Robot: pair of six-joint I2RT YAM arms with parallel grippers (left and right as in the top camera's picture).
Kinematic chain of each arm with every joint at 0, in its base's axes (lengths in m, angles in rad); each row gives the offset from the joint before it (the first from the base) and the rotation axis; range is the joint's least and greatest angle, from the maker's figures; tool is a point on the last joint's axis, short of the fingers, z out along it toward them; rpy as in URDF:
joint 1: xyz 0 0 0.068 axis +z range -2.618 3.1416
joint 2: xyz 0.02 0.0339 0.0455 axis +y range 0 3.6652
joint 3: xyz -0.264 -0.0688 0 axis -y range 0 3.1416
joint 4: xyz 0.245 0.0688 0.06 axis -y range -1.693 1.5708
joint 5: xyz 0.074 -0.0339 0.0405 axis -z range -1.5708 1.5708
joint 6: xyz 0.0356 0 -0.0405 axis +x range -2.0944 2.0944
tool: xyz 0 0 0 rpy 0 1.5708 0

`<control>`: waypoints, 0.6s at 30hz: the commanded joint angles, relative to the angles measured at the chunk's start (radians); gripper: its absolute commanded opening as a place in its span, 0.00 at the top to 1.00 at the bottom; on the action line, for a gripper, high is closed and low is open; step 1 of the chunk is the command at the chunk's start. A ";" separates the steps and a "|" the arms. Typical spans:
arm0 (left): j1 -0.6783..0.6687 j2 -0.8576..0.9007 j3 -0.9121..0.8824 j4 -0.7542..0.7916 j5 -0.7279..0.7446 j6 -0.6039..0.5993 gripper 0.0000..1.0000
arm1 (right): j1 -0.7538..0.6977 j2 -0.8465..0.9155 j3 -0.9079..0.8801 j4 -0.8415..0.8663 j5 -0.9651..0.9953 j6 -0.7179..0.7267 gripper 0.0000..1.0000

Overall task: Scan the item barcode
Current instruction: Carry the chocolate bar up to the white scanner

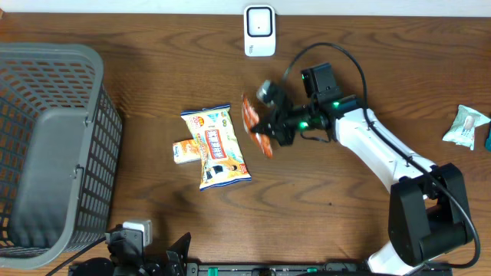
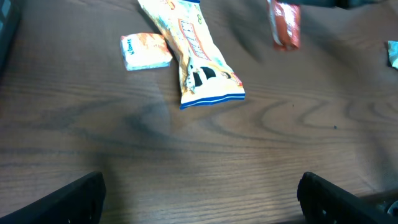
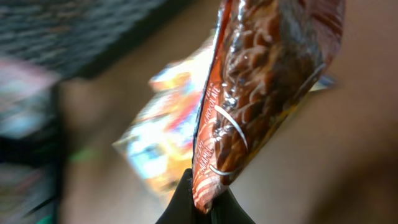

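Orange-brown packet (image 1: 250, 115) pinched by the right gripper (image 3: 200, 208) (scanner (image 1: 259, 31) at twelve o'clock); left gripper (image 2: 202, 199) spread wide.

Showed orange-red on the snack packet (image 1: 256, 126), with glossy brown swirls up close. Carried yellow, white and orange with a blue hem on the long bag (image 1: 216, 147) to its left. Wore grey lattice on the basket (image 1: 46, 146), white on the scanner (image 1: 259, 31), dark brown grain across the table (image 1: 153, 69).

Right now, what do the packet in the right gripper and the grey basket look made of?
The packet looks like thin glossy plastic film, perhaps foil-lined: bright glints and crinkles run across it. The basket looks like matte moulded plastic, judging by its even lattice walls and thick smooth rim.
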 commanded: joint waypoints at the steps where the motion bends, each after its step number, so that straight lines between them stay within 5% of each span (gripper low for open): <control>1: -0.004 -0.007 0.005 0.000 0.002 0.017 0.02 | 0.013 -0.017 0.008 0.124 0.411 0.210 0.99; 9: -0.004 -0.007 0.005 0.000 0.002 0.017 0.02 | -0.004 0.090 0.085 0.382 0.554 0.176 0.99; 18: -0.004 -0.007 0.005 0.000 0.002 0.017 0.02 | -0.016 0.428 0.570 0.414 0.691 0.092 0.99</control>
